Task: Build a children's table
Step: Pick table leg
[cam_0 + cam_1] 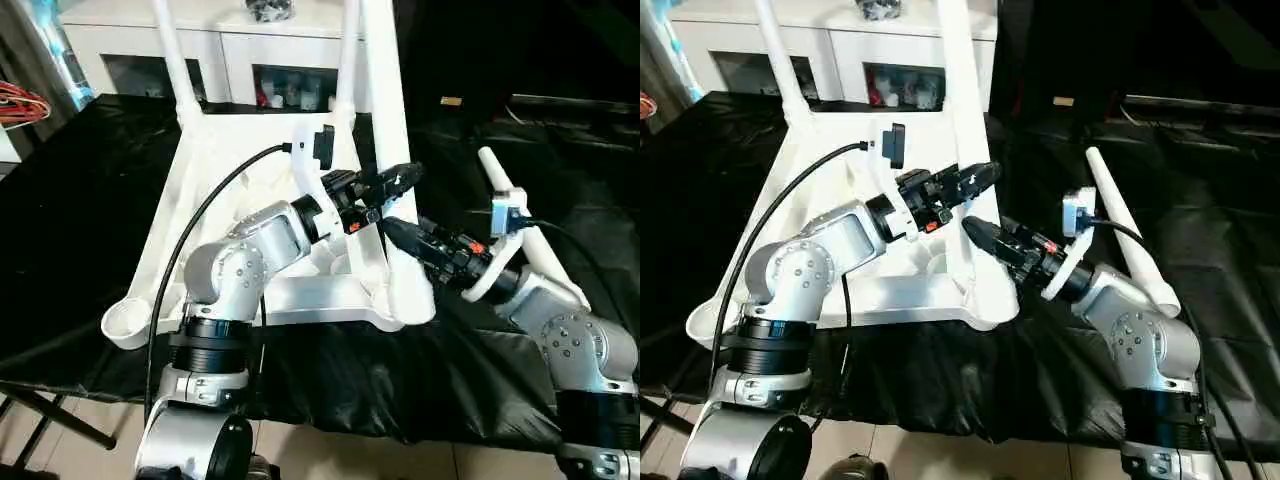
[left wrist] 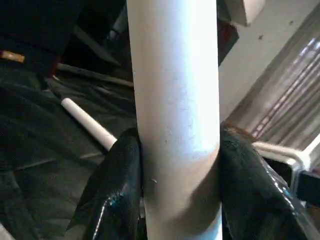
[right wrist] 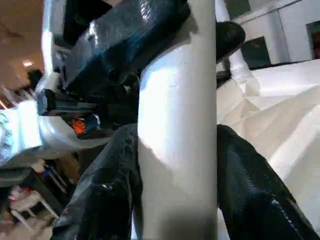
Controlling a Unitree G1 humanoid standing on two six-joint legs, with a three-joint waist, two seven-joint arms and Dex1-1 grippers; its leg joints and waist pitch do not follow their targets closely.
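Note:
The children's table top (image 1: 230, 150) lies upside down on a black cloth. Two white legs (image 1: 172, 55) (image 1: 348, 60) stand in its far corner sockets. A third leg (image 1: 385, 120) stands at the near right corner, and both grippers hold it. My left gripper (image 1: 398, 178) is shut on it, with a black finger (image 2: 120, 190) pressed to each side of the leg (image 2: 172, 125). Just below, my right gripper (image 1: 395, 232) is shut on the same leg (image 3: 177, 150). A loose leg (image 1: 545, 255) lies on the cloth at the right. The near left socket (image 1: 125, 322) is empty.
A white cabinet (image 1: 230, 40) with glass doors stands behind the table top. Red hangers (image 1: 20, 100) show at the far left edge. The black cloth (image 1: 80, 200) covers the work surface, whose front edge runs just in front of the table top.

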